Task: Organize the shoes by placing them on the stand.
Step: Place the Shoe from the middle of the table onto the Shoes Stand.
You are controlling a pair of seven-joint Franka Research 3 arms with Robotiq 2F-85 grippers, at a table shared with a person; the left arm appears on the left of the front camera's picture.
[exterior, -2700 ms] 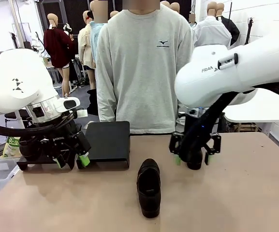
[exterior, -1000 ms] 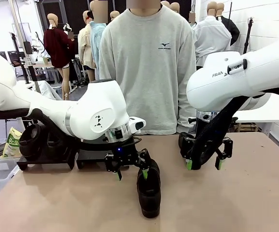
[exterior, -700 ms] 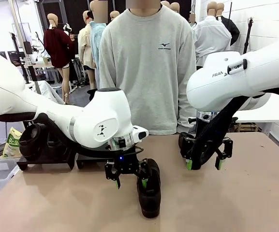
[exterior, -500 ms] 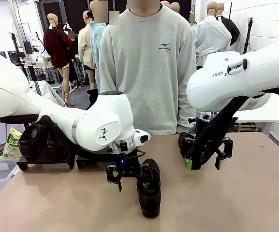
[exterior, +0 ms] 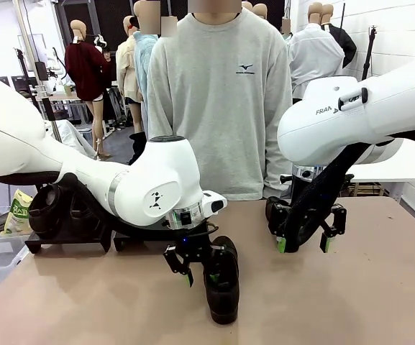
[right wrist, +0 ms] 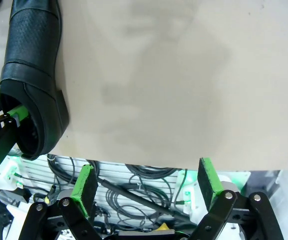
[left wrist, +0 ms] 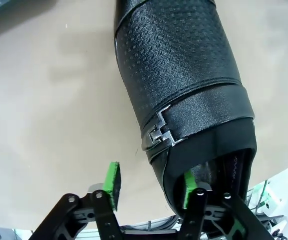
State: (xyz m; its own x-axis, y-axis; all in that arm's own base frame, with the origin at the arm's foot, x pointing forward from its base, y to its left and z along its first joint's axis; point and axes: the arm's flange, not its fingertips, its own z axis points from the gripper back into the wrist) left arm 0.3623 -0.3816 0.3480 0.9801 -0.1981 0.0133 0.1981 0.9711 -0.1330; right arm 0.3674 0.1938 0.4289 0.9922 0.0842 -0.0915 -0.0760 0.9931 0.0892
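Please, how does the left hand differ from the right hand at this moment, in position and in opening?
The left hand is low at the heel of the shoe, one finger inside its opening and one outside; the right hand hangs above the table, nothing between its fingers. The left hand's fingers stand closer together; the right hand's are spread wide. Both are black with green pads.
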